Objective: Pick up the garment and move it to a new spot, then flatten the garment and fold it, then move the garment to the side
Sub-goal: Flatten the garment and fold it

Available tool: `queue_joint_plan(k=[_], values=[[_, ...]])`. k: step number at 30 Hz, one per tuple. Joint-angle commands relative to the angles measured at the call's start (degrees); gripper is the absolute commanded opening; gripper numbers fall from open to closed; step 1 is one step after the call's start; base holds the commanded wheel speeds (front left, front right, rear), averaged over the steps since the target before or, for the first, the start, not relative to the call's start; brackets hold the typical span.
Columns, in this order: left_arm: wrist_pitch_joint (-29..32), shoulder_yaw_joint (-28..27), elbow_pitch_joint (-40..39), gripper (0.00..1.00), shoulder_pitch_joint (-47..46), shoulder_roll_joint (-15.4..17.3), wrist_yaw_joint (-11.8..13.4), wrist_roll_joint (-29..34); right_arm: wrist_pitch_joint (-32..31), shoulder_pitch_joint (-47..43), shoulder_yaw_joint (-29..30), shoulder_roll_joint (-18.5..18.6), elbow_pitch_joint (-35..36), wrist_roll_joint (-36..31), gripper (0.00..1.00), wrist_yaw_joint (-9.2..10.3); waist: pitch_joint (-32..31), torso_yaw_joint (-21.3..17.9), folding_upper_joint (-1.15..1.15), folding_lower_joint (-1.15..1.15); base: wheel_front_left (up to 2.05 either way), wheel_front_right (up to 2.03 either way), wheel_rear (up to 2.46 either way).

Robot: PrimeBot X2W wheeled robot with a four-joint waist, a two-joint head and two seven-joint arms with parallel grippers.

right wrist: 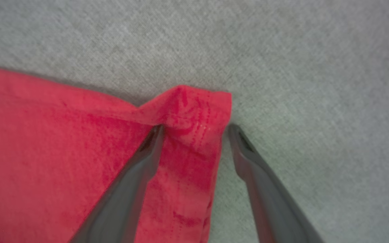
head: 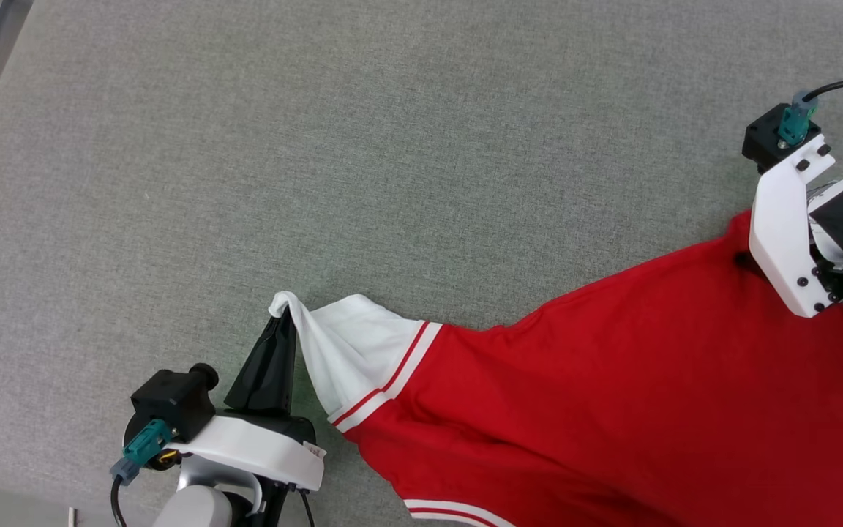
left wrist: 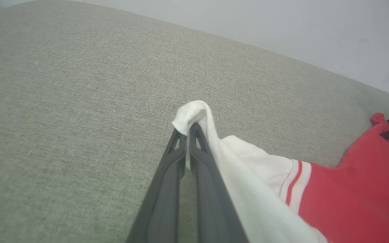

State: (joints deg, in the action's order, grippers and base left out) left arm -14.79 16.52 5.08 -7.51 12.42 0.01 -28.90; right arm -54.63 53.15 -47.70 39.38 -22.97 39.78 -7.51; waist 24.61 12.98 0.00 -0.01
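One red garment (head: 612, 380) lies spread on a grey-green woven surface (head: 392, 146), stretched between the two sets of jaws. Soft jersey knit, mostly smooth, with shallow creases.

Left gripper (head: 284, 315): jaws together, clamped on the tip of the white sleeve (head: 348, 344). The pinched cloth folds over the fingertips in a small cap and drapes down the right side of the fingers. Red-and-white striped trim (head: 392, 380) sits where white meets red, further out from the jaws.

Right gripper (right wrist: 196, 130): jaws well apart. The hem corner (right wrist: 194, 111) is bunched into a small peak between and just beyond the tips. One finger rests on the red cloth, the other on bare surface just beside the corner's edge. Cannot tell if either tip presses down.

The head view hides the right fingers behind a white bracket (head: 784, 227), so the gap shows in the right wrist view. That view also shows a dotted stitch line along the hem. The left wrist view shows the sleeve pinch close up, the surface's rounded far edge with a pale wall (left wrist: 316, 27) behind it, and two dark fingertips on the far red corner. The head view gives the full span of cloth, plus a second striped band at the bottom edge.

Long, dark, tapering fingers; coarse, matte weave on the surface.
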Motion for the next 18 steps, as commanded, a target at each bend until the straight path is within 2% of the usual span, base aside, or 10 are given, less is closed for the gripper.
queue_joint_plan(k=[1,2,3,10,18], values=[[-0.19,0.04,0.03,0.0,-0.81,-0.05,-0.18,0.29,0.08,-3.31,-2.84,-1.16,-2.44,0.23,0.7,0.04,0.06,-0.05,0.0,0.01,0.0,0.0,0.0],[-0.22,-0.01,0.17,0.0,-0.85,-0.07,-0.18,0.3,0.93,-3.09,-3.17,-1.19,-2.77,0.42,0.02,0.04,0.03,-0.13,0.0,0.01,0.0,0.0,0.0],[-0.24,-0.08,0.31,0.0,-0.84,-0.06,-0.17,0.29,1.52,-2.67,-3.56,-1.19,-3.08,0.52,0.0,0.05,-0.13,-0.27,0.0,0.01,0.0,0.0,0.0],[-0.29,-0.59,1.42,0.0,0.74,0.65,-0.09,-0.22,10.66,1.12,-3.5,-1.94,-3.2,3.05,0.0,0.06,-4.18,-2.0,0.0,0.01,0.0,0.0,0.0],[1.0,-0.9,0.14,0.0,2.95,2.88,0.74,0.32,21.8,-0.2,-6.65,-0.68,0.25,5.86,0.0,0.06,-11.02,-4.97,0.0,0.01,0.0,0.0,0.0]])
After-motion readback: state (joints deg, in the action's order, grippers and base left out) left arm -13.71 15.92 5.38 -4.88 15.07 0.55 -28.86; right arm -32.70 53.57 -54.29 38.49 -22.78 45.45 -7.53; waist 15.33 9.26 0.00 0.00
